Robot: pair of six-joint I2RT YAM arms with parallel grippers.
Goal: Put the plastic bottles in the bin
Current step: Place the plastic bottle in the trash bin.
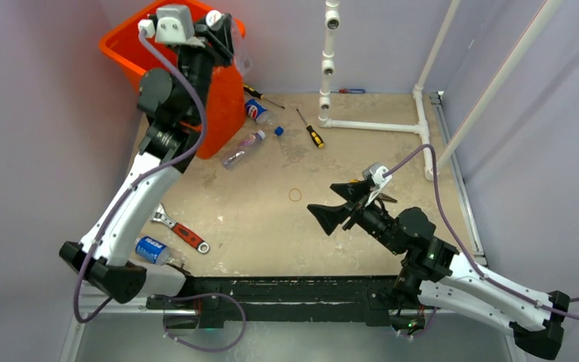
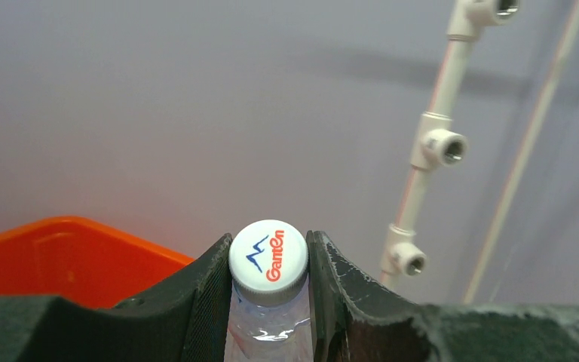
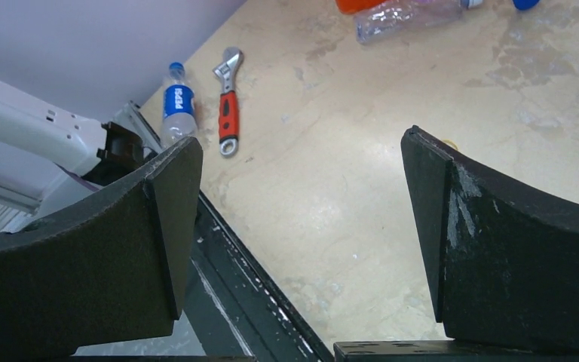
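Holding one clear bottle [image 2: 268, 265] in my left gripper [image 2: 270, 240], up at the right edge of the orange bin [image 1: 132, 56]. Its long axis runs across the fingers, with the white cap facing up between the tips. Jaws are narrow, clamped on it at cap and neck. Right gripper [image 3: 301, 158] hangs over the table [image 1: 271, 219], jaws fully apart, nothing in them. Blue-label bottle [image 1: 151, 250] lies by my left base.
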